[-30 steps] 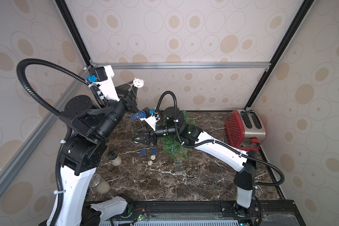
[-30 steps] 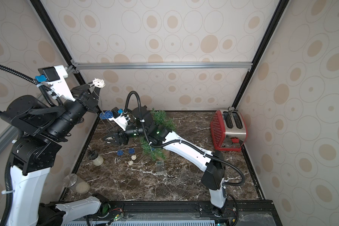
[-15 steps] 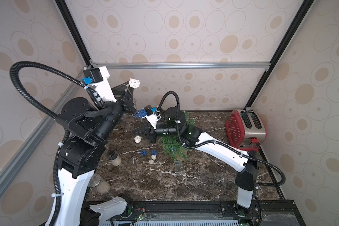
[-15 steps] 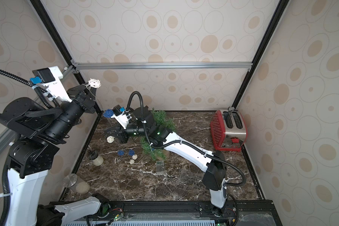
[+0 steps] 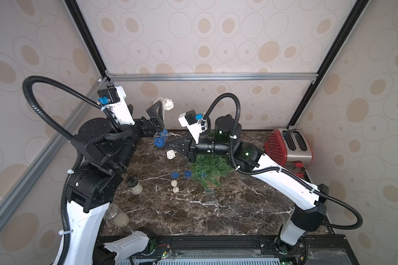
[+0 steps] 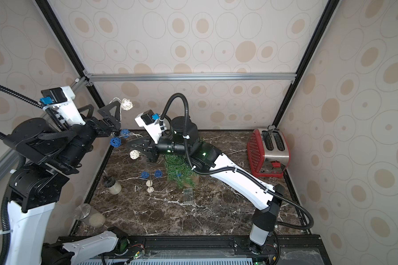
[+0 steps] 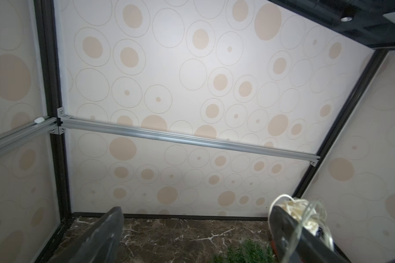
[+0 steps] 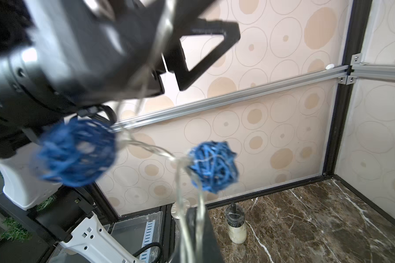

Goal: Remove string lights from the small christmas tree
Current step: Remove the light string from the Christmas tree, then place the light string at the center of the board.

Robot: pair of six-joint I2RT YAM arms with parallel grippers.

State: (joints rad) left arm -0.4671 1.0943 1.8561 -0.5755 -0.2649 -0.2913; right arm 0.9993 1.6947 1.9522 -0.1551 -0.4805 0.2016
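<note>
The string lights [image 5: 159, 141] run from my left gripper down to the table. A cream ball [image 5: 169, 104] and a loop of wire hang on one finger [image 7: 287, 230] of my left gripper [image 5: 143, 110], which stands open and raised at the back left. My right gripper [image 5: 171, 145] is shut on the wire just below two blue balls [image 8: 211, 167]; another cream ball [image 6: 134, 154] dangles under it. More balls [image 5: 175, 175] and the clear battery box [image 5: 210, 195] lie on the marble. The small christmas tree [image 5: 209, 167] stands under my right arm.
A red toaster [image 5: 287, 146] stands at the back right. A small upright jar [image 5: 133, 184] and a larger upright jar are at the table's left edge. The back and left walls [image 7: 169, 91] stand close behind my left gripper.
My left gripper has opened wide, and the wire still hangs on one finger. My right gripper closed on the wire and rose, lifting a hanging cream ball higher.
</note>
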